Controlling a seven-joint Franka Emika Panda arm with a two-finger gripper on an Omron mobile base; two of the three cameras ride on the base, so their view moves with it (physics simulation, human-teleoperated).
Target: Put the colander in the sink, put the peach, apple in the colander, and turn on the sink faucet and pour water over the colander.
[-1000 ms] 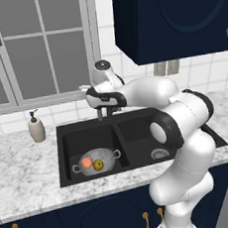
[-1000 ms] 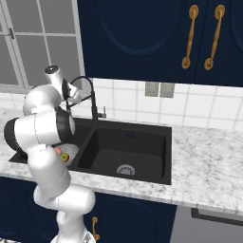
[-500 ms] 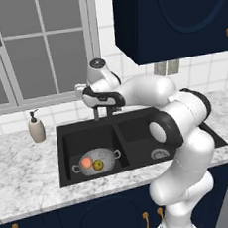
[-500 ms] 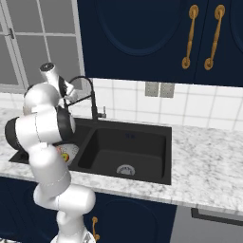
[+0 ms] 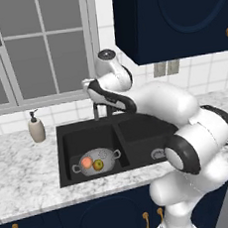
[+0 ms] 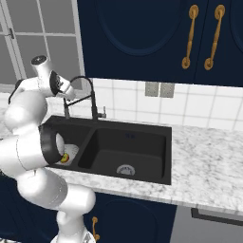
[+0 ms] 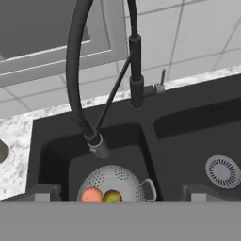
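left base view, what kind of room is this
A rendered home kitchen, it seems: a black double-basin sink set in a white marbled counter, a tall black faucet below a window, and navy cabinets with brass handles.

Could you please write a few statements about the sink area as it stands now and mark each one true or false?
1. The colander sits in the left basin of the sink. True.
2. The peach and the apple lie on the counter. False: both are inside the colander.
3. Water is running from the faucet. False: no stream shows at the spout.
4. The faucet's spout hangs above the basin that holds the colander. True.
5. The tool grips the colander's handle. False: it is open and above the sink, apart from the colander.
6. A soap dispenser stands on the counter left of the sink. True.
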